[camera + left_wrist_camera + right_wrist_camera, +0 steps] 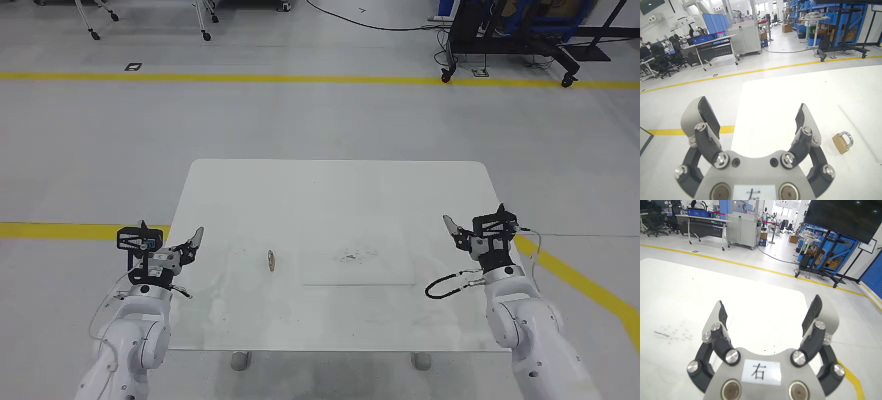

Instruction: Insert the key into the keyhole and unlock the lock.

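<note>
Padlock (270,261) is seen standing upright on the white table (330,200), in the left-centre part toward the near edge. Brass body, silver shackle; the shackle end is turned up. In the left wrist view the padlock (841,143) is placed just beside the edge of a thin white mat (863,128), apart from it, and is touched by nothing.

Left gripper (170,240) is held at the table's left edge, level with the padlock and well apart from it. Jaws are spread wide and nothing is held. In its own view the left gripper (752,106) is seen with one finger over the floor and the other over the tabletop.

Right gripper (470,226) is held at the table's right edge, past the mat's right end. It is also spread wide with nothing between the ribbed pads (811,313). In its own view the right gripper (769,301) is pointed across the table's far right corner.

Faint grey marks (357,256) are seen on the mat, between the padlock and the right gripper. In the right wrist view the grey marks (664,334) appear as one elongated smudge with scattered dots; what they are cannot be told.
</note>
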Motion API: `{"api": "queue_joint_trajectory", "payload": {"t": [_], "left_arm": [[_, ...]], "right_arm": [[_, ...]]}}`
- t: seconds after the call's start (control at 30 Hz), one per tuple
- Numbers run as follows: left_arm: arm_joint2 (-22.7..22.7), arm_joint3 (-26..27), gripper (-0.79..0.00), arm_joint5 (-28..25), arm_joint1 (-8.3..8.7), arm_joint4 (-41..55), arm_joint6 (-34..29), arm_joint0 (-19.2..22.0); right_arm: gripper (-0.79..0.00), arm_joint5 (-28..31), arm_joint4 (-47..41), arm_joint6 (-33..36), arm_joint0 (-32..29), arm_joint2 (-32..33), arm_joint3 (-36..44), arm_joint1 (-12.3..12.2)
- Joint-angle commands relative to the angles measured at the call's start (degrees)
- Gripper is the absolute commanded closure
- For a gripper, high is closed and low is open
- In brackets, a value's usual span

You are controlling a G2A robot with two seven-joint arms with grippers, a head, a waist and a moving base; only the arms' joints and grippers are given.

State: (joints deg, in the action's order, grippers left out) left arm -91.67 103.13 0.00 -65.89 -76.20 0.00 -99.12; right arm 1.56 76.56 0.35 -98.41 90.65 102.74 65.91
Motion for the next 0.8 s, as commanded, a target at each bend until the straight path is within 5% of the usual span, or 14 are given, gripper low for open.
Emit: {"api": "queue_joint_trajectory", "payload": {"t": [0.0,0.27,0.67,0.77], "left_arm": [[0.0,0.0,-0.785,0.0,0.0,0.0,0.0,0.0],[0.0,0.0,-0.785,0.0,0.0,0.0,0.0,0.0],[0.0,0.0,-0.785,0.0,0.0,0.0,0.0,0.0],[0.0,0.0,-0.785,0.0,0.0,0.0,0.0,0.0]], "right_arm": [[-0.785,3.76,-0.33,1.57,2.35,-2.63,-1.91,0.12],[-0.785,20.67,-6.58,4.12,14.56,-14.58,-15.4,1.32],[-0.785,21.89,-8.1,4.72,15.64,-16.05,-17.82,1.59],[-0.785,27.76,-9.11,7.14,19.24,-18.6,-21.85,1.84]]}}
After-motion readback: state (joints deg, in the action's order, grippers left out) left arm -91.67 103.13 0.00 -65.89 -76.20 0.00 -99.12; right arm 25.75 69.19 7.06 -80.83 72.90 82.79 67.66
